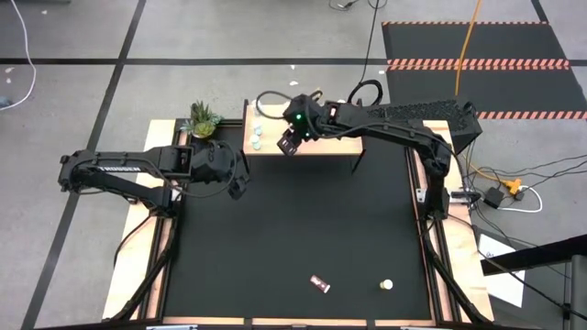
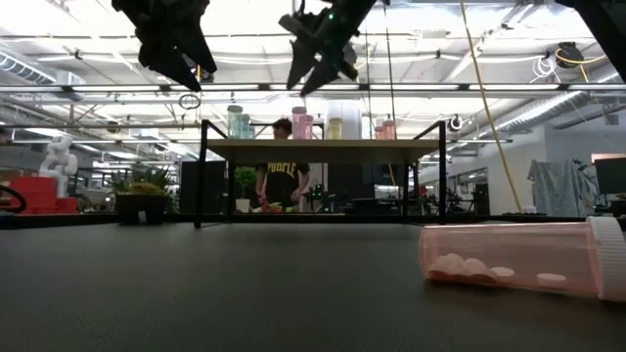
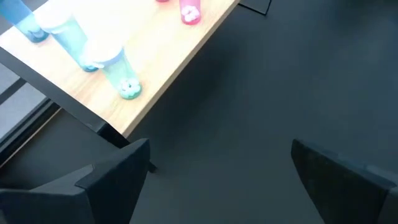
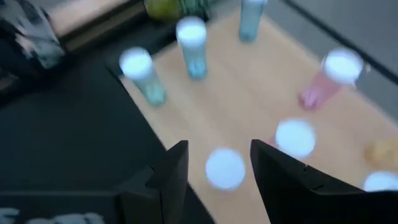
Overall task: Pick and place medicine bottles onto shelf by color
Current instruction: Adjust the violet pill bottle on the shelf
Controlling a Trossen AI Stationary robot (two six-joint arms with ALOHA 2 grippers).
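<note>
Right wrist view: the right gripper (image 4: 214, 163) is seen spread apart just above a white-capped bottle (image 4: 224, 168) on the shelf (image 4: 249, 99); the left gripper (image 3: 211, 180) is held wide open nearby.

Right gripper (image 1: 290, 142) hung over the shelf's (image 1: 321, 144) left front part, near two pale bottles (image 1: 257, 136) standing on it. Left gripper (image 1: 237, 185) sat over the black mat (image 1: 293, 238), just off the shelf's left corner. Potted plant (image 1: 203, 119) beside the shelf. One bottle (image 1: 387, 285) and a small pale object (image 1: 319, 284) lay near the mat's front edge.
</note>
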